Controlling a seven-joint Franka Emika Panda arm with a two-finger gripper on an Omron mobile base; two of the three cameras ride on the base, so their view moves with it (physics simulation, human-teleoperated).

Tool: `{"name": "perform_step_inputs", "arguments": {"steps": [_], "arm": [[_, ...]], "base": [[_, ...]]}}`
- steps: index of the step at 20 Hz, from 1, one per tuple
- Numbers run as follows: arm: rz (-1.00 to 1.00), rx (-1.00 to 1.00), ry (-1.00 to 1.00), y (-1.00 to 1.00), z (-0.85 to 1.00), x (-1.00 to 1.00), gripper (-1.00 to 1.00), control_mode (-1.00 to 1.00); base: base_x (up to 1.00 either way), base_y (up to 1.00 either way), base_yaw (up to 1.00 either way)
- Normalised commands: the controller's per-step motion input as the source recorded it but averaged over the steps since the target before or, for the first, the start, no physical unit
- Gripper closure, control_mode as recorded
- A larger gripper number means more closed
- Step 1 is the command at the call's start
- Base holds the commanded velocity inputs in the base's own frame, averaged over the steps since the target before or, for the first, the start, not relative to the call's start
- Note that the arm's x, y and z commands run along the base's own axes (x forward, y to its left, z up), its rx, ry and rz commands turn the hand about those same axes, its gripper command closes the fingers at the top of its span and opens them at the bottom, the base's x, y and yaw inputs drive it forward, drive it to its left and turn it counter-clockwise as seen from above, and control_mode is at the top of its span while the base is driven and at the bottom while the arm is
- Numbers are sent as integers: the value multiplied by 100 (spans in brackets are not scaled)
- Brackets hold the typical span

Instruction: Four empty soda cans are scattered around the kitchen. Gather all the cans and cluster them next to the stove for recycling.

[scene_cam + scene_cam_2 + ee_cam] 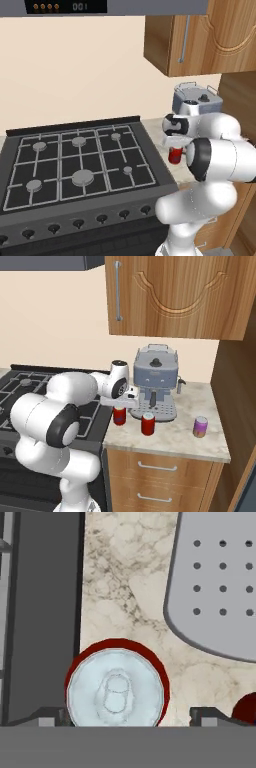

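Observation:
A red soda can (pixel 119 415) stands upright on the marble counter (pixel 175 441), right beside the stove (pixel 75 160). My gripper (pixel 120 404) hangs straight above it, open, with its fingertips (pixel 204 715) spread wider than the can's silvery top (pixel 116 693). The right tip stands clear of the can. A second red soda can (pixel 148 423) stands a little to the right, and its edge (pixel 247 708) shows in the hand view. A purple soda can (pixel 200 426) stands further right. In the left base view my arm partly hides the red can (pixel 174 155) under the gripper (pixel 175 145).
The grey-blue espresso machine (pixel 155 383) stands just behind the two red cans, its perforated drip tray (pixel 215 587) close by. Wooden wall cabinets (pixel 175 296) hang above. A tall wooden panel (pixel 235 396) closes the counter's right end.

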Motion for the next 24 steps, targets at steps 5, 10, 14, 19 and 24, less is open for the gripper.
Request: {"name": "perform_step_inputs", "arguments": {"steps": [5,10,14,19,24], "arm": [[0,0,-21,0,35,-63,-100,-100],[0,-4,-17,1,30,-99,-100,-100],[-4,-3,-7,9,41,-100,-100,-100],[-6,0,-2,21,43,-100,-100,-100],[-3,0,-3,17,39,-81,-100,-100]], "base": [[0,0,0],[0,0,0],[0,0,0],[0,0,0],[0,0,0]]}}
